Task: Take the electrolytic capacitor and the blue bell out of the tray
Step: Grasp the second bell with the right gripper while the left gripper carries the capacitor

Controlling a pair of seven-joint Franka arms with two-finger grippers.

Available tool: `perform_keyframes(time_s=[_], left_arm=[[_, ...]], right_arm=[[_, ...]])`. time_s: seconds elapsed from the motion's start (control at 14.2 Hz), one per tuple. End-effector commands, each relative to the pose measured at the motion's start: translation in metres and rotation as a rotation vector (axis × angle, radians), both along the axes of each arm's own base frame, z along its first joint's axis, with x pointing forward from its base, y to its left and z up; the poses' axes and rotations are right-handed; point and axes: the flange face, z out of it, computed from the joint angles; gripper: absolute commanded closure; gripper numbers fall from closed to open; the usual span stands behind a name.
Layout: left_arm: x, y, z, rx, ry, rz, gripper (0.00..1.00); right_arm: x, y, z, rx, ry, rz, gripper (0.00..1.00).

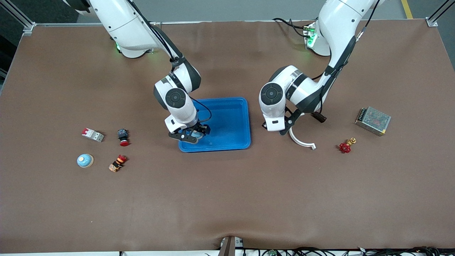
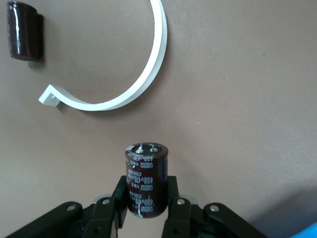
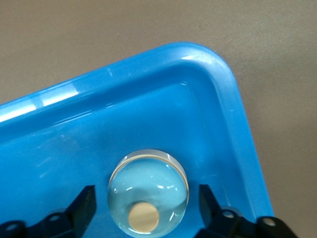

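Note:
My left gripper (image 2: 146,192) is shut on a dark brown capacitor (image 2: 146,171) and holds it upright over the bare table. In the front view this gripper (image 1: 283,131) is between the blue tray (image 1: 241,121) and a white curved strip (image 1: 302,141). My right gripper (image 3: 147,194) is open over the tray's corner (image 3: 218,74). Its fingers stand on either side of a light blue bell (image 3: 148,191) with a tan button, apart from it. The bell lies in the tray. In the front view that gripper (image 1: 190,136) covers most of the bell (image 1: 198,134).
A second capacitor (image 1: 319,117) lies by the strip, also in the left wrist view (image 2: 25,30). A red valve (image 1: 344,146) and a power supply (image 1: 373,120) lie toward the left arm's end. Another bell (image 1: 85,160), a breaker (image 1: 92,134) and two push buttons (image 1: 123,137) lie toward the right arm's end.

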Motion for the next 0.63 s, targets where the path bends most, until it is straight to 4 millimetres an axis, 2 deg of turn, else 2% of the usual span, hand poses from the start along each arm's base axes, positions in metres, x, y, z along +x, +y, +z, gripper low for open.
perform_keyframes(time_s=[0.0, 0.07, 0.14, 0.28, 0.42, 0.56], left_arm=[[-0.010, 0.006, -0.012, -0.002, 0.006, 0.012, 1.00], [-0.014, 0.007, -0.018, -0.002, 0.013, 0.009, 1.00], [-0.017, 0.008, -0.027, 0.000, 0.024, 0.005, 1.00], [-0.019, 0.009, -0.040, 0.004, 0.040, 0.005, 1.00], [-0.020, 0.010, -0.048, 0.005, 0.047, 0.003, 1.00], [-0.018, 0.008, -0.053, -0.012, 0.040, 0.008, 1.00]], right_arm=[[0.002, 0.007, -0.002, -0.012, -0.015, 0.003, 0.12], [0.002, 0.007, -0.002, -0.012, -0.015, 0.002, 0.13], [0.002, 0.007, -0.002, -0.013, -0.016, 0.005, 0.25], [0.001, 0.009, -0.001, -0.011, -0.018, 0.006, 0.58], [0.004, 0.010, 0.002, -0.009, -0.020, 0.003, 0.97], [0.007, 0.012, 0.007, -0.001, -0.027, -0.038, 1.00]])
